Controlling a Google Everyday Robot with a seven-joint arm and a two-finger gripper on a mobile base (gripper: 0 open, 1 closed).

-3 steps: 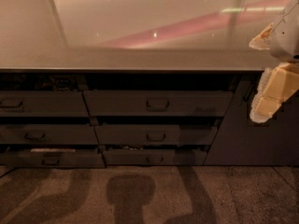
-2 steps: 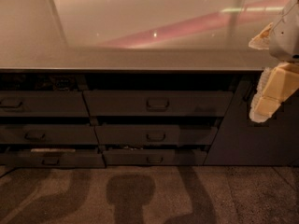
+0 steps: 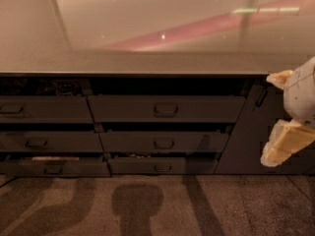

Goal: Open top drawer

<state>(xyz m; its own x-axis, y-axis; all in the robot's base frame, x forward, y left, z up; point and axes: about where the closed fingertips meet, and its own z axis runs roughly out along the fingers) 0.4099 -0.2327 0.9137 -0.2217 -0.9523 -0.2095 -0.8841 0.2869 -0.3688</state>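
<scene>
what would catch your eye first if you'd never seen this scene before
The pale claw at the right edge stands out most, hanging in front of the dark cabinet panel just right of the drawers. Next comes the glossy countertop across the upper half, with a pink streak of reflected light on it. Under it, the wide top drawer with its small central handle heads the middle stack.

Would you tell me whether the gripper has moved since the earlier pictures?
Yes. The gripper, right of the top drawer, has moved downward, judged against the countertop front edge.
</scene>
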